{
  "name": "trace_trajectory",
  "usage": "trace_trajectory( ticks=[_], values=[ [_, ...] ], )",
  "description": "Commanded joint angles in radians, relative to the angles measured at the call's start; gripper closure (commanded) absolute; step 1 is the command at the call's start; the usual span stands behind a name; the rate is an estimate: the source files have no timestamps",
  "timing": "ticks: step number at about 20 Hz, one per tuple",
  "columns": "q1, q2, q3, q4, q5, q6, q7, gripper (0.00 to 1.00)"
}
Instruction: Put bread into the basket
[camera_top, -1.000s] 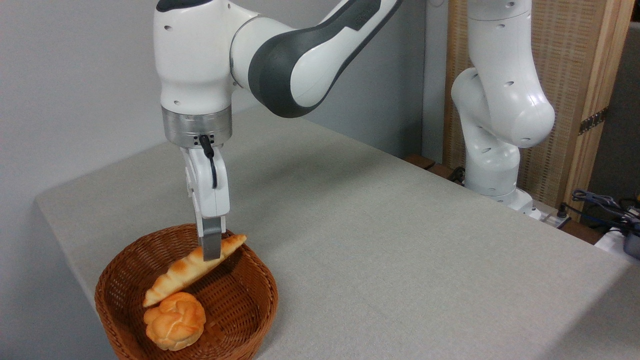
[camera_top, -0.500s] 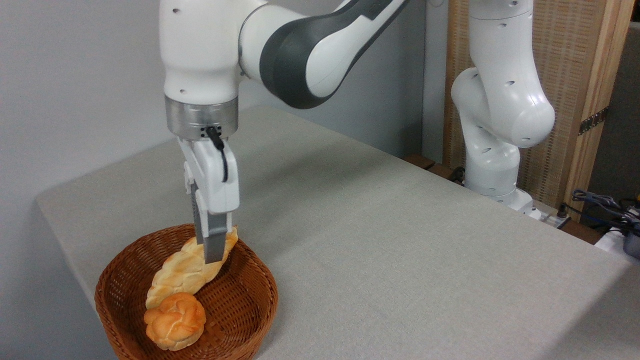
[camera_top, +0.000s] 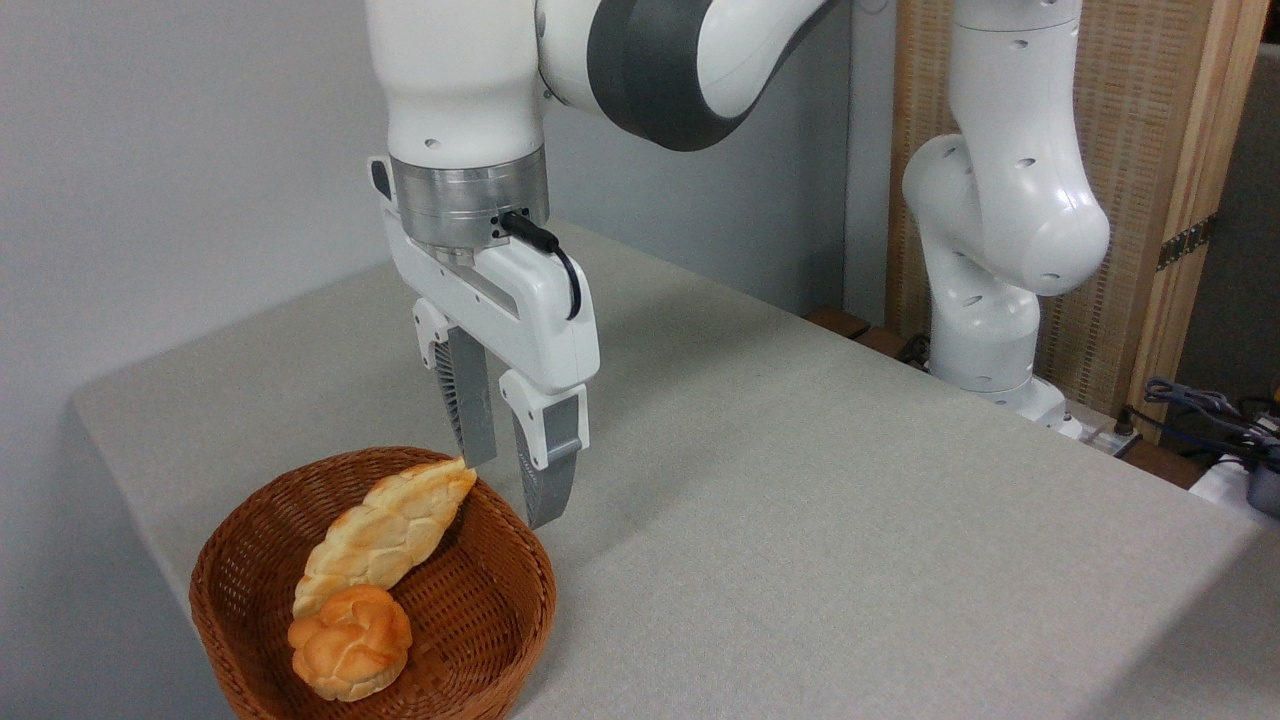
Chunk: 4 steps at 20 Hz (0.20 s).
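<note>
Bread (camera_top: 388, 535) lies in basket (camera_top: 520, 560), behind bun (camera_top: 350, 642).

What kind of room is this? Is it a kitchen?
Probably a robot lab, not a kitchen. A white and grey robot arm stands at a plain grey cloth-covered table, loose cables trail at the right, and the golden ridged bread roll lies in a reddish-brown wicker basket.

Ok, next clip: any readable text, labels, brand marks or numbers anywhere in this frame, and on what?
None can be read. The white robot arm, its claw, the wicker basket, the long bread, the round knotted bun and the grey table carry no visible lettering. The cables at far right are too small to show any.
</note>
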Motion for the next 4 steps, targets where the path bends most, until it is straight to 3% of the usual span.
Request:
trace_trajectory(
  ticks=[1,4],
  values=[
    [-0.008,-0.009,0.003,0.002,0.039,-0.037,-0.019,0.00],
    [-0.008,-0.008,0.003,0.026,0.024,-0.036,-0.012,0.00]
  ],
)
